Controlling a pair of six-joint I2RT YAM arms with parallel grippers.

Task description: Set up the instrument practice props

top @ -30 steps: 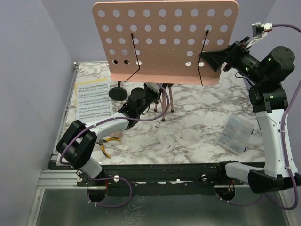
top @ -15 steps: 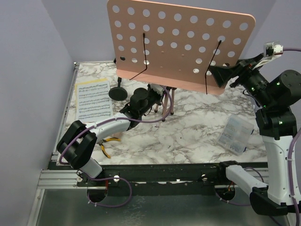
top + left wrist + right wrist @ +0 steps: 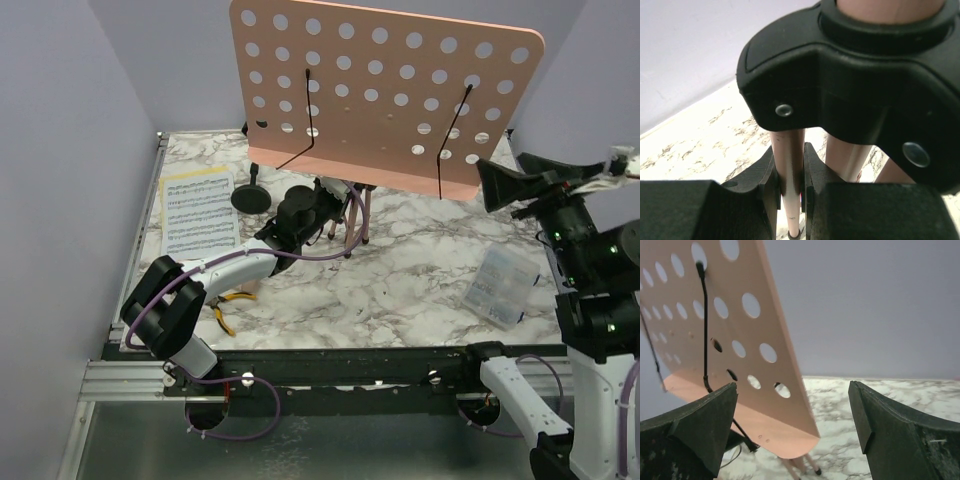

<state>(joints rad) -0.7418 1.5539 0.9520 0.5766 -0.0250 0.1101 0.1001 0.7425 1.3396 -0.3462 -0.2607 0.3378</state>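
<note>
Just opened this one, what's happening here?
The pink music-stand desk stands upright on its tripod at the back of the table. The left gripper is shut on one tripod leg, high up. The right gripper is open beside the desk's right edge, touching nothing. The sheet-music pages lie flat on the left, not yet on the desk, with the black mic stand next to them.

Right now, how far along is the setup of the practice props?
Done: the pink stand desk stands upright. In hand: the left hand grips a tripod leg; the right hand is open, apart from the desk. Left: the sheet music lies flat on the table.
</note>
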